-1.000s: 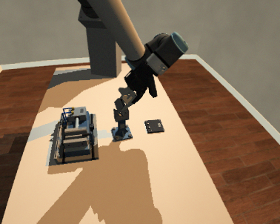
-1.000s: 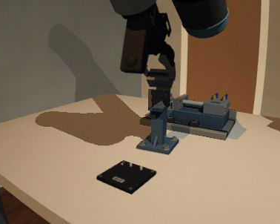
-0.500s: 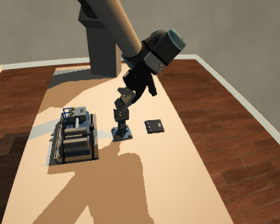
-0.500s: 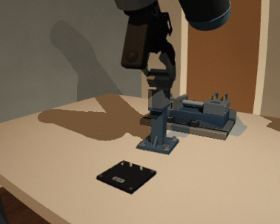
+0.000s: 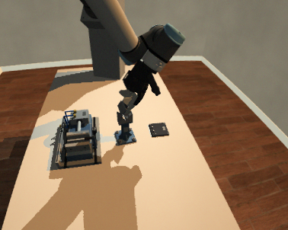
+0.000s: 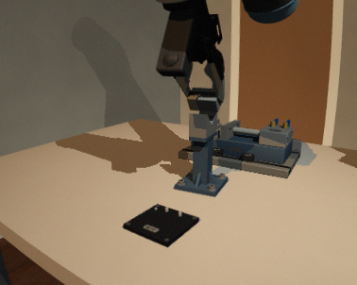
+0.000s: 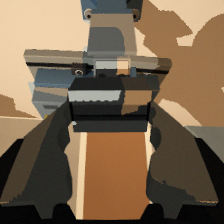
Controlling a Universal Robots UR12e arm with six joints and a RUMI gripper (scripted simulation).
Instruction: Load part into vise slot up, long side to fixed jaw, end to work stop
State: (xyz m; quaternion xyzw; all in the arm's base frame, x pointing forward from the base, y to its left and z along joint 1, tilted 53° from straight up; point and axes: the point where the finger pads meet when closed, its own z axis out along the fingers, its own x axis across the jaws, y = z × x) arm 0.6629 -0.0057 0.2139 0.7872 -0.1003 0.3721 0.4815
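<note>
My gripper [image 5: 129, 100] [image 6: 205, 95] [image 7: 110, 102] is shut on the part. The part [image 6: 208, 103] [image 7: 95, 95] is a dark grey block with a lit face, held crosswise between the fingertips. It hangs just above the V-block [image 5: 125, 118] [image 6: 201, 128] [image 7: 111, 37], apparently clear of it. Which way its milled slot faces I cannot tell. The vise [image 5: 79, 150] [image 6: 253, 150] [image 7: 55, 77] stands beside the V-block with its jaws apart. The work stop and the low bars are too small to make out.
The black infeed plate [image 5: 158, 129] [image 6: 161, 226] lies on the other side of the V-block from the vise, with no part on it. The V-block's blue post [image 6: 202, 162] rises from a bolted base. The air cylinder and its hoses stand up at one end of the vise.
</note>
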